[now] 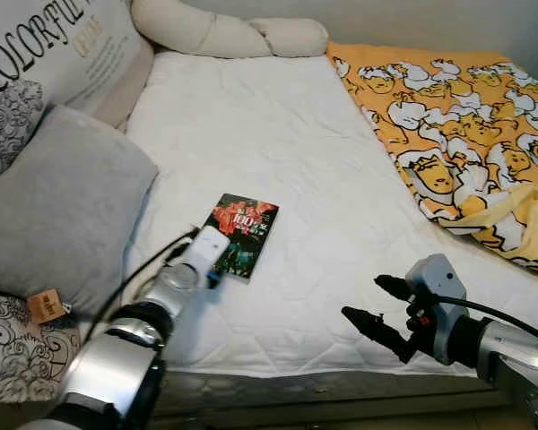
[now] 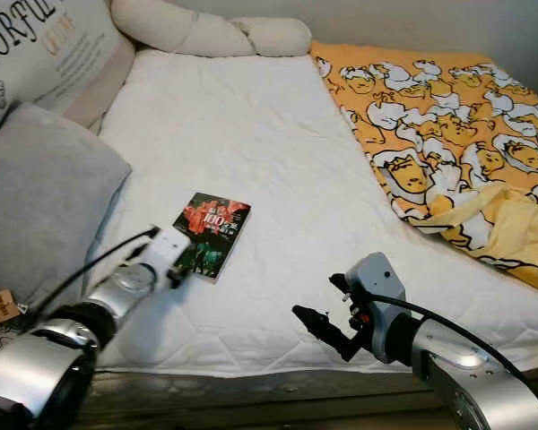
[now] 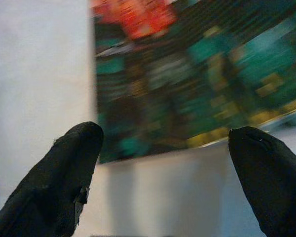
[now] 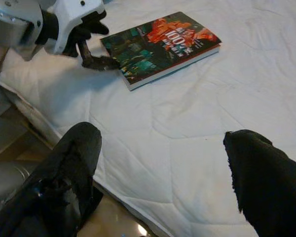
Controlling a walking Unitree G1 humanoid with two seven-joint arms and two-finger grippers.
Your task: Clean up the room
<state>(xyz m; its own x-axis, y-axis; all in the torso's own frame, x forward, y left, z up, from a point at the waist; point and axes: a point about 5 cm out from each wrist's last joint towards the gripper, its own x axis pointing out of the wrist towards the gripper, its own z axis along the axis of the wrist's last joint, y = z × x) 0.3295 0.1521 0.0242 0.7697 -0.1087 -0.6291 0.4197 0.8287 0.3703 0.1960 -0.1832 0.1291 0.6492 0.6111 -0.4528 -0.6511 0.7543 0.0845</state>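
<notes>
Left pincer [image 4: 96, 61] reaches forward from my 7 o'clock, arm stretched low over the bed [image 1: 296, 134], fingers apart at the near corner of the book [image 1: 240, 235]; I can't tell if they touch it. That paperback lies flat on the white mattress. Right pincer [image 1: 374, 303] hovers at 4 o'clock, forearm angled inward, fingers spread, holding nothing.

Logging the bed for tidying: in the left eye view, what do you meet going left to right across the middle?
Plain grey pillow → dark paperback book with red cover art → bare white quilted mattress → orange duck-print blanket.
</notes>
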